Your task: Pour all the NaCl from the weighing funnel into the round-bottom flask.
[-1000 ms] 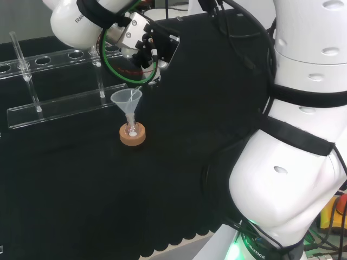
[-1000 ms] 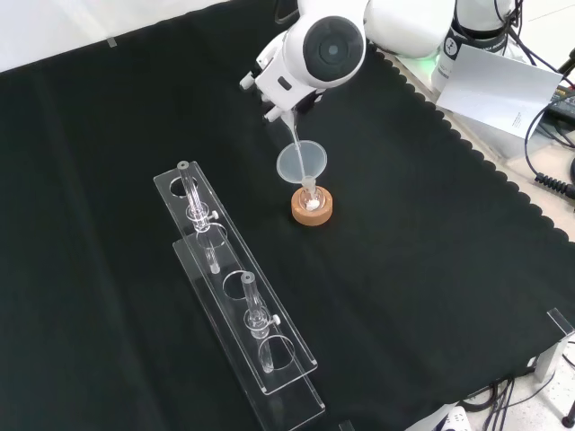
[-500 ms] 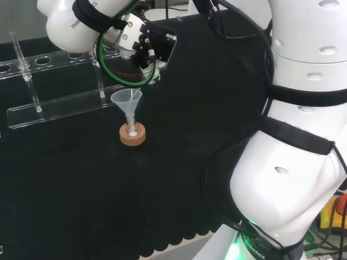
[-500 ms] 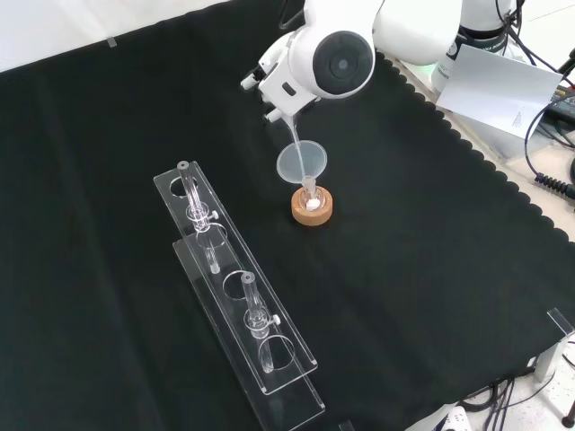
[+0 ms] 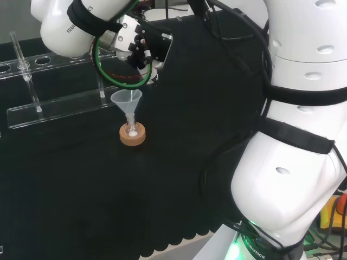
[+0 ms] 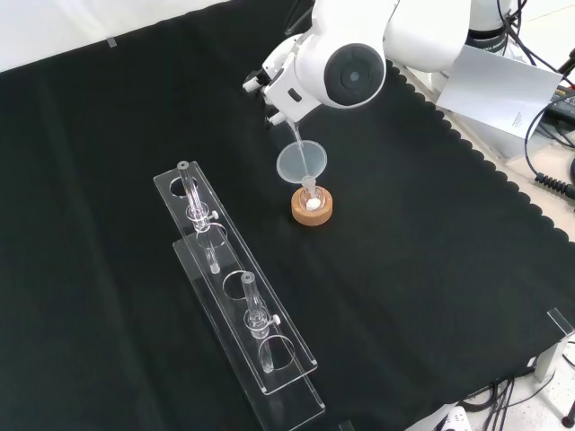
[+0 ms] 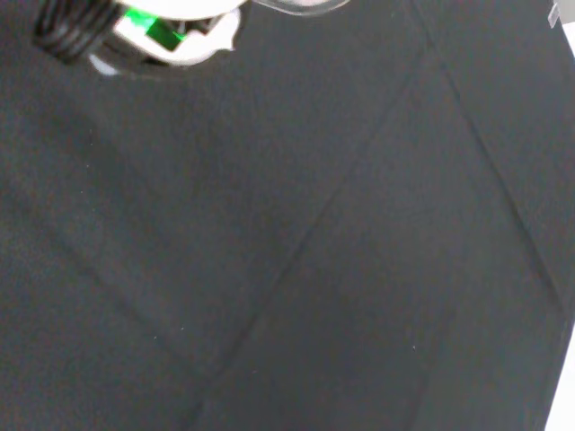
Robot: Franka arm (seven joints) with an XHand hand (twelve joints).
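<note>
A small round-bottom flask [image 5: 132, 130] with white powder at its bottom sits in a cork ring [image 5: 133, 136] on the black cloth. A clear plastic funnel [image 5: 126, 99] stands in its neck. Just above it the hand [image 5: 145, 45] has its fingers curled on the clear weighing funnel, which is tilted steeply. In the front view the weighing funnel's stem [image 6: 295, 135] runs from the hand [image 6: 277, 83] down into the plastic funnel [image 6: 302, 162], above the cork ring [image 6: 312, 209]. The wrist view has black cloth and a blurred white part of the hand [image 7: 184, 43].
A clear test-tube rack lies to the left of the flask in the front view, with a few tubes standing in it; in the head view it lies behind the flask. A white sheet [image 6: 499, 90] and cables lie past the cloth's scalloped edge.
The hand and the arm link above it have shifted slightly, to the left in the head view. The weighing funnel's stem stays over the plastic funnel. The flask has not moved.
</note>
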